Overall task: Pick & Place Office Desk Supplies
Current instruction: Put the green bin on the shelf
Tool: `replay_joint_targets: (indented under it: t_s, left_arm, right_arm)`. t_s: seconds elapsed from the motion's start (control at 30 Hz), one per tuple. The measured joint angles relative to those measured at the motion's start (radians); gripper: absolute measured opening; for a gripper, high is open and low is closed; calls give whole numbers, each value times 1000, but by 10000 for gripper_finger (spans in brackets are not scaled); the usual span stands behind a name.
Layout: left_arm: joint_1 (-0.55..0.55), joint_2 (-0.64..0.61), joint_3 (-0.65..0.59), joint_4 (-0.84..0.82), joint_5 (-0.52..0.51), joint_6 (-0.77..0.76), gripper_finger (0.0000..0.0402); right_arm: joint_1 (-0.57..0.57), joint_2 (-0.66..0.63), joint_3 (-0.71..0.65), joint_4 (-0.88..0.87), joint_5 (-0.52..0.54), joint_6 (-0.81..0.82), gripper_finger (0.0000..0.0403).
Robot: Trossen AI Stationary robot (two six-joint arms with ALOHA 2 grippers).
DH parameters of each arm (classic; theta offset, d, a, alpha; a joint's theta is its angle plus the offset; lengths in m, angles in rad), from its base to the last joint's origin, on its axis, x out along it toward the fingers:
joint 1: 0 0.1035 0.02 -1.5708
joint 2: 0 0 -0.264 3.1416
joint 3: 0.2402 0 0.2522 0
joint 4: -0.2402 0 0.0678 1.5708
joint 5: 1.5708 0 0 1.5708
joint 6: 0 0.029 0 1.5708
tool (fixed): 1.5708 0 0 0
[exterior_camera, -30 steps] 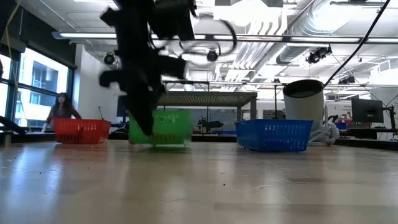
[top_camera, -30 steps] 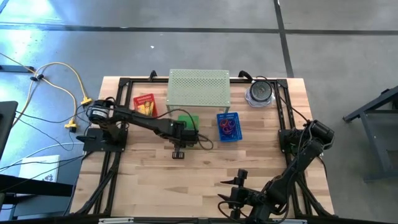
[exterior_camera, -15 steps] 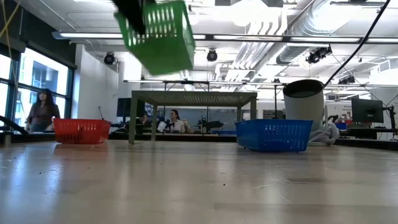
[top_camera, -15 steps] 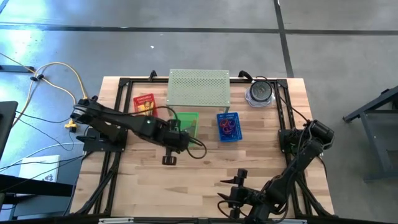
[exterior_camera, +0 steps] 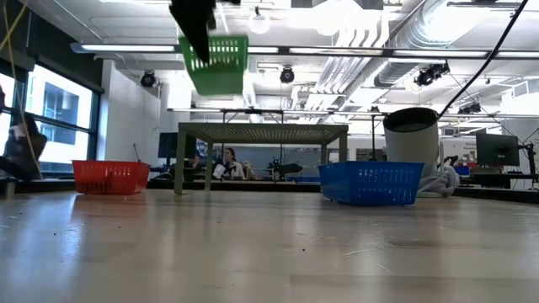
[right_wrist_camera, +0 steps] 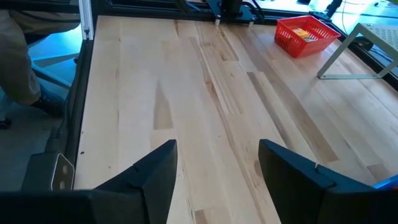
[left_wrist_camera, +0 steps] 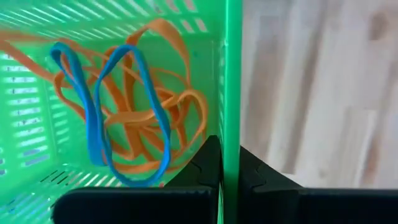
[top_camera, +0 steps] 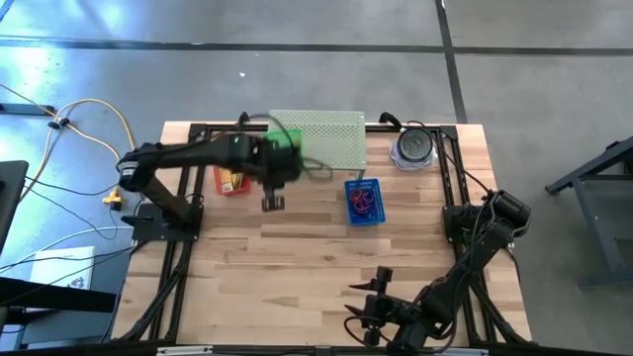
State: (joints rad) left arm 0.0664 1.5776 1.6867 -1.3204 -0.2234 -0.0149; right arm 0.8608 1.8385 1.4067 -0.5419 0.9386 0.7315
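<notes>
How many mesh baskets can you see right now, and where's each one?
3. Green basket lifted in the left gripper near the shelf; red basket and blue basket on the table.

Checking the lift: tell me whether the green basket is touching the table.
Apart. The low view shows the green basket hanging high above the table, open air beneath it; the left hand is clamped on its wall.

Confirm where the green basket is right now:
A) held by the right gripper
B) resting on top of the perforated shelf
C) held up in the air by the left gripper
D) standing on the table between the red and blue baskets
C: the left gripper pinches the wall of the green basket, which hangs well above the table in the low view.
</notes>
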Motion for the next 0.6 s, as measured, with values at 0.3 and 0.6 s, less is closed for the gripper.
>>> replay_joint_targets:
  t_s: [0.3, 0.6]
  left_arm:
    - [211, 24, -3, 54, 108, 189, 0]
    - [269, 77, -10, 78, 116, 345, 0]
  right_arm:
    - [0, 0, 0, -1, 4, -3, 215]
    - [-8, 0, 0, -32, 5, -3, 215]
